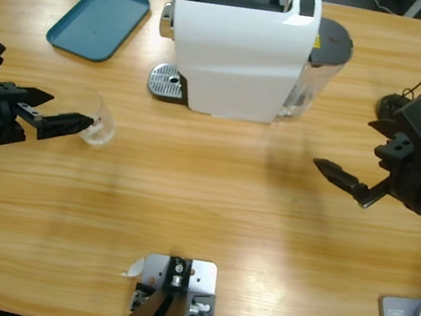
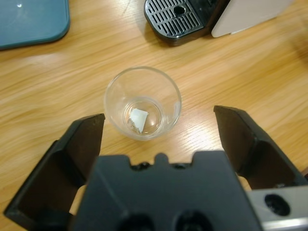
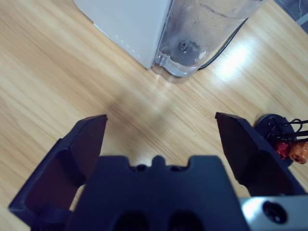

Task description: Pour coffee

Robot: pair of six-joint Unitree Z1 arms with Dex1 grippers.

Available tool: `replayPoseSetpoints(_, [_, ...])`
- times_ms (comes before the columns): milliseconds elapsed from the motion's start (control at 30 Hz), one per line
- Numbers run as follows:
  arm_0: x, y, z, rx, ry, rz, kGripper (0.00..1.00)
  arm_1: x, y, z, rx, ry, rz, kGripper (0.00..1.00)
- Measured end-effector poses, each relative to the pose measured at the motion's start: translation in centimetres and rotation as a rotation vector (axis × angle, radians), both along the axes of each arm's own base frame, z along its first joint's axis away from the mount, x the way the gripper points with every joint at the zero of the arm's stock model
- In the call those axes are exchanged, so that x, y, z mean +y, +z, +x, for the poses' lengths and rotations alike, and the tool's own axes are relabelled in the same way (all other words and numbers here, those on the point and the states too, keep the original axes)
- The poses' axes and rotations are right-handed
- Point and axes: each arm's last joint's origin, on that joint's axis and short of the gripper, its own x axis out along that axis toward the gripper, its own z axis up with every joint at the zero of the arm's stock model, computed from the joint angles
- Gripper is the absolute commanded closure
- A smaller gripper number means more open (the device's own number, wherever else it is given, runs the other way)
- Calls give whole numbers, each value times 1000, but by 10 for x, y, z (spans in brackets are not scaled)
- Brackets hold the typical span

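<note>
Wooden table (image 1: 211, 206) carries everything: closest to the left gripper (image 2: 159, 120), jaws spread wide w/ nothing held, a clear glass tumbler (image 2: 143, 102) stands upright just ahead of the gap, only a small white scrap at its bottom. Right gripper (image 3: 161, 122) is also wide open & empty, facing the white coffee machine (image 1: 240, 46). Looks like the approach-to-grasp step; next needs the left jaws eased around the glass, closed, then carried to the drip tray (image 2: 174, 19) beyond, teal tray (image 1: 98, 21) farther off

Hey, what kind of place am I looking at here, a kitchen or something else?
Most likely a robot lab bench set up as a coffee corner, not a kitchen: two arms with a left gripper and right gripper work a long wooden table holding a white coffee machine, a glass tumbler and a teal tray.
</note>
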Motion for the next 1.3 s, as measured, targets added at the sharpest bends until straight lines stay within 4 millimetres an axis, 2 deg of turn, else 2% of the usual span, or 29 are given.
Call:
replayPoseSetpoints(567, [-17, -21, 15, 30, 23, 82, 9, 1, -2, 1, 6, 1, -8, 0])
replayPoseSetpoints(1000, [-29, -38, 32, -27, 123, 158, 15, 2, -2, 1, 8, 2, -10, 0])
replayPoseSetpoints(1033, [-30, -39, 33, -29, 125, 156, 30, 2, -2, 1, 9, 2, -10, 0])
replayPoseSetpoints(1200, [-32, -43, 35, -33, 126, 149, 312, 2, -3, 1, 11, 2, -13, 0])
replayPoseSetpoints(1267, [-33, -45, 36, -35, 126, 146, 395, 3, -3, 1, 12, 2, -15, 0])
replayPoseSetpoints(1300, [-33, -46, 36, -36, 126, 144, 398, 3, -4, 2, 13, 2, -17, 0])
